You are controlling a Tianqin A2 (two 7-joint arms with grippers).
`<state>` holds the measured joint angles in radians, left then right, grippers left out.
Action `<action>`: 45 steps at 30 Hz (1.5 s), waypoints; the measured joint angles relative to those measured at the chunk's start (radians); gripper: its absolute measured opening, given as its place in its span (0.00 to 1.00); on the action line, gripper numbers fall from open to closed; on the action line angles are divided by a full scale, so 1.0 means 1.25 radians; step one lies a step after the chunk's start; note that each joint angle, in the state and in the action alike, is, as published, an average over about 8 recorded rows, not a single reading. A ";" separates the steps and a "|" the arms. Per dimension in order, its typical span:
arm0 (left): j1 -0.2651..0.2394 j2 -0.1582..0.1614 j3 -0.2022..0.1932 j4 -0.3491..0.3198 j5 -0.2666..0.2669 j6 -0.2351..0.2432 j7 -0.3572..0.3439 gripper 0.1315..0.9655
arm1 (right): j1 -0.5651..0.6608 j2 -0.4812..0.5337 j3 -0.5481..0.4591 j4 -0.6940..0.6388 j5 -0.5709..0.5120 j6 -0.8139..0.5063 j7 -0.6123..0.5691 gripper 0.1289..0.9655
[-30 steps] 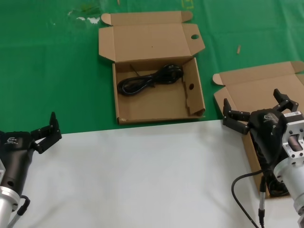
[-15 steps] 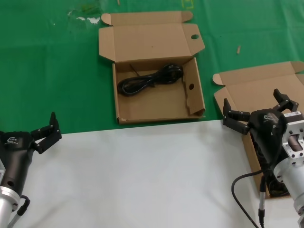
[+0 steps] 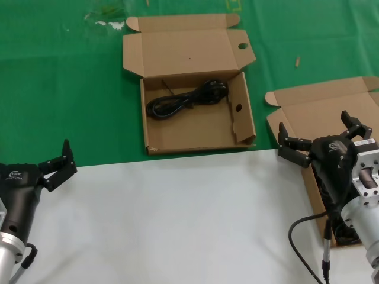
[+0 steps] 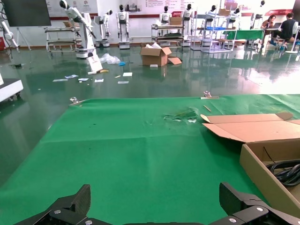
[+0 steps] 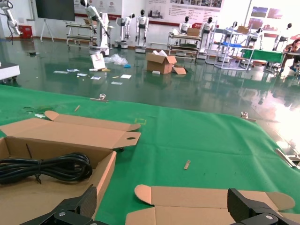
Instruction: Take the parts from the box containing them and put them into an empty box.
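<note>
Beneath the right gripper (image 3: 323,137), whose fingers are spread wide, sits the partly seen source box (image 3: 331,106). Well ahead and to its left, a coiled cord (image 3: 186,99) lies in the holed box (image 3: 195,127). Far left, the left gripper (image 3: 59,163) gapes over the white table (image 3: 177,219).

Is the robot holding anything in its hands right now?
No. The left gripper and right gripper are both open and empty. One cord lies in a box.
</note>
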<state>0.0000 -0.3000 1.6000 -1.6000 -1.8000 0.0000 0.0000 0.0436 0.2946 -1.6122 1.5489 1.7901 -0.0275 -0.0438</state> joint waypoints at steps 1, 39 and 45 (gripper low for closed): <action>0.000 0.000 0.000 0.000 0.000 0.000 0.000 1.00 | 0.000 0.000 0.000 0.000 0.000 0.000 0.000 1.00; 0.000 0.000 0.000 0.000 0.000 0.000 0.000 1.00 | 0.000 0.000 0.000 0.000 0.000 0.000 0.000 1.00; 0.000 0.000 0.000 0.000 0.000 0.000 0.000 1.00 | 0.000 0.000 0.000 0.000 0.000 0.000 0.000 1.00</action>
<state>0.0000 -0.3000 1.6000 -1.6000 -1.8000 0.0000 0.0000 0.0436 0.2946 -1.6122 1.5489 1.7901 -0.0275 -0.0438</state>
